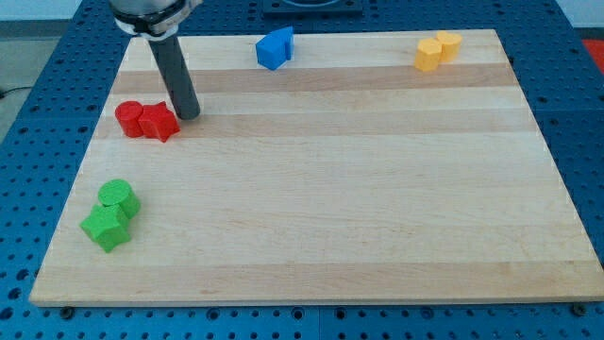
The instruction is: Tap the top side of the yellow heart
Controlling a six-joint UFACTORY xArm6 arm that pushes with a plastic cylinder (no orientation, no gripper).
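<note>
So, working from the view's bottom up: two green blocks sit at the lower left, touching, a star-ish one (106,228) in front and a rounder one (119,196) right behind it. Up from there, two red blocks, also touching: a round one (129,118) and a star-like one (159,122). My tip (188,114) is down on the board (330,217) just to the right of that red star, basically beside it, maybe grazing it, can't quite tell. It's a bare rod, no hand on it, so nothing to spread or pinch.

Further back at the top edge there are two blue blocks (275,49), touching, shapes kinda hard to read. Then the top right corner has two yellow blocks touching. The nearer, left one looks like a yellow hexagon, with the yellow heart (428,55) tucked behind it to the right, though honestly the shapes are small.

Count: 2 green, 2 red, 2 blue, 2 yellow.

The heart looks like a small, light, stiff block that'd slide easily on smooth wood. No grabbing it; I'd guess a gentle touch on its far edge does it. The neighbour crowds the near left side, so I'd come in carefully.
</note>
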